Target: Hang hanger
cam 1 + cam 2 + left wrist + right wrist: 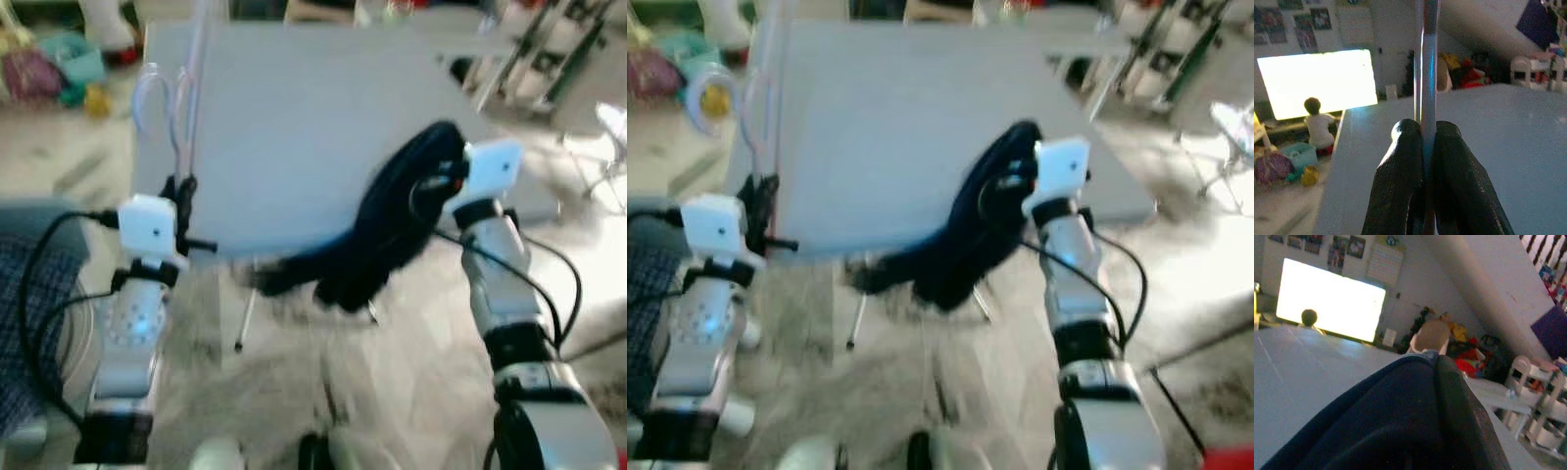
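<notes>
Left arm: near left, raised in front of the table edge, a checked cloth beside it at the near left.
Left gripper: closed tight on the thin pale shaft of the hanger; the wrist view shows both black fingers pressed against it.
Hanger: stands upright from the left gripper over the table's left edge, white wire loops at its upper part; blur hides its exact shape.
Right arm: near right, lifted over the table's near right edge.
Right gripper: wrapped in a dark garment; it looks to be gripping the cloth, but the fingers are covered, so I cannot tell for sure.
Garment: dark blue, drapes from the right gripper down over the table's near edge toward the middle.
Table: grey, flat, spans the middle ground.
Step in hand: hanger and garment are each held up, well apart; judged as carrying or lining up, not yet hanging.
Next move: probably needs the hanger brought to the garment or to a rail; the frames are blurred, so the body seems to be moving and should settle first.
Containers: a teal bin on the far left floor among toys; contents too blurred to name.
Far: a person sits on the floor before a bright TV screen; white racks far right.
</notes>
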`<state>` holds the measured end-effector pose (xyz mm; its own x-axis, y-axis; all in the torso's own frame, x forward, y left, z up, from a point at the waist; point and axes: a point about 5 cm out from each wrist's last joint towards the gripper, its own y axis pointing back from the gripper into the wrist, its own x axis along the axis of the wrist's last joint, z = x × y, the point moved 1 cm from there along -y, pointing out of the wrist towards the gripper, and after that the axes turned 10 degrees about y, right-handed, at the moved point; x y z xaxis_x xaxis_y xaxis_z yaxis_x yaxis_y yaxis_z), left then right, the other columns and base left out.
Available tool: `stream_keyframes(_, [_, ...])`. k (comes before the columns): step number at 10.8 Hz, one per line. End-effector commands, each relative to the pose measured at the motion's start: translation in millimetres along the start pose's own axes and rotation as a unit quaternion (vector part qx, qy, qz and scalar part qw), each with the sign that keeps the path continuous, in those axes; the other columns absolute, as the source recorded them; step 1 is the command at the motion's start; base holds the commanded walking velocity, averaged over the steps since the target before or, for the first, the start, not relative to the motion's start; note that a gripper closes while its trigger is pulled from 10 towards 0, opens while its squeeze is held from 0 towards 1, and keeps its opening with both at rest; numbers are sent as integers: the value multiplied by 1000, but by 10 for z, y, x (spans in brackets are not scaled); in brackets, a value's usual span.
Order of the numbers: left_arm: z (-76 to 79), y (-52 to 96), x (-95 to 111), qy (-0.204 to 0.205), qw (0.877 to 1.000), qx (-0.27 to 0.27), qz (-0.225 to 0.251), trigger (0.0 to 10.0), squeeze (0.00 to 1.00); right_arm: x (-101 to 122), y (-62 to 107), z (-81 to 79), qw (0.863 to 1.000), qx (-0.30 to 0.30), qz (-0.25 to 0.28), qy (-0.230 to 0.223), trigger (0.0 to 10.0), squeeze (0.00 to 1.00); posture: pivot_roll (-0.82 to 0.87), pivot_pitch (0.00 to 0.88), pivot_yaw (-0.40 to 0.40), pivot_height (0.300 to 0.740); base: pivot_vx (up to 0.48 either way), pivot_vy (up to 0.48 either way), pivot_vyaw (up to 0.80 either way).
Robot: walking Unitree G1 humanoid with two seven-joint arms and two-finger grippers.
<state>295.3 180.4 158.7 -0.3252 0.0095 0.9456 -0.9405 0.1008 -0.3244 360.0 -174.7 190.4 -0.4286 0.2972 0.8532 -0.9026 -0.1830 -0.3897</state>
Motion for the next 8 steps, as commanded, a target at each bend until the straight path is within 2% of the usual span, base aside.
stream_keyframes(1, [-56, 7, 19, -9, 1000, 3, 1, 10000, 0, 129, -113, 1, 1000, -4, 24, -5, 10000, 0, 92, 108, -96, 740, 480, 0, 0])
stream_keyframes(2, [-58, -1, 21, -7, 1000, 5, 1, 10000, 0, 216, -280, 27, 999, -4, 32, -11, 10000, 0, 96, 101, -93, 740, 480, 0, 0])
stream_keyframes(3, [-40, -7, 14, -7, 1000, 3, 0, 10000, 0, 375, -543, 56, 999, -7, 40, -28, 10000, 0, 101, 96, -94, 740, 480, 0, 0])
stream_keyframes(4, [-27, -14, 17, -8, 1000, 3, 0, 10000, 0, 666, -787, 88, 997, 1, 79, -24, 10000, 0, 106, 95, -95, 740, 480, 0, 0])
stream_keyframes(5, [-29, -14, 12, -7, 1000, 8, -1, 10000, 0, 1135, -1083, 318, 991, -37, 121, -46, 10000, 0, 117, 90, -102, 740, 334, 0, 0])
stream_keyframes(6, [-28, 0, 4, -6, 1000, 15, -2, 10000, 0, 1591, -1254, 565, 981, -78, 166, -70, 10000, 0, 127, 86, -115, 740, 0, 0, 0])
stream_keyframes(7, [-23, 17, -4, -5, 1000, 20, -3, 10000, 0, 1873, -1295, 740, 969, -105, 204, -95, 10000, 0, 132, 88, -122, 740, 0, 0, 0])
stream_keyframes(8, [-12, 28, -5, -4, 1000, 22, -3, 10000, 0, 1928, -1287, 823, 963, -120, 216, -104, 10000, 0, 132, 90, -126, 740, 0, 0, 0])
